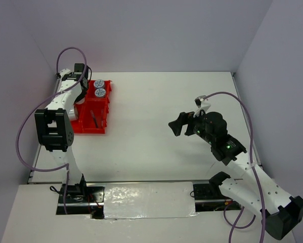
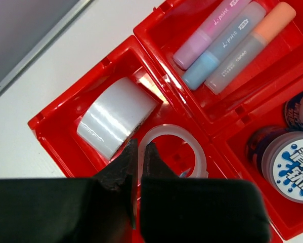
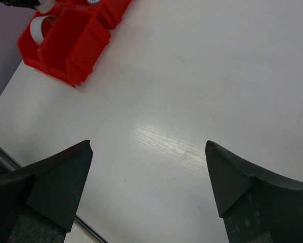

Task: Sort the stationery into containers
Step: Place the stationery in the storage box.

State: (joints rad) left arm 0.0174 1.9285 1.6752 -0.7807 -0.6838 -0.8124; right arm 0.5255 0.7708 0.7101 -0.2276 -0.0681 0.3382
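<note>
We find the left gripper (image 2: pixel 140 149) above the red tray (image 2: pixel 55 114), over the compartment that holds the white tape roll. Its jaws are drawn narrow, with only a slit between them. The near wall of the clear tape roll (image 2: pixel 191 144) runs into that slit, so the gripper looks pinched on the ring. The white tape roll (image 2: pixel 116 114) lies on its side below the fingertips, in that compartment.

In the next compartment of the tray we see three short markers packed side by side and touching: the purple marker (image 2: pixel 207 30), the light-blue marker (image 2: pixel 224 45) and the orange-capped marker (image 2: pixel 252 45). A third compartment holds two blue-lidded tubs (image 2: pixel 293 162), one against the other, lids up. From the top camera the fourth compartment, on the tray's near side, holds thin pens (image 1: pixel 94 119); they are too small there for us to tell their colours.

The right gripper (image 3: pixel 147 146) hangs well apart from the tray, over the bare white surface (image 1: pixel 151 101), with its jaws spread wide and nothing between them. In its own camera the tray sits in the far left corner, with the white roll showing in the end compartment.
</note>
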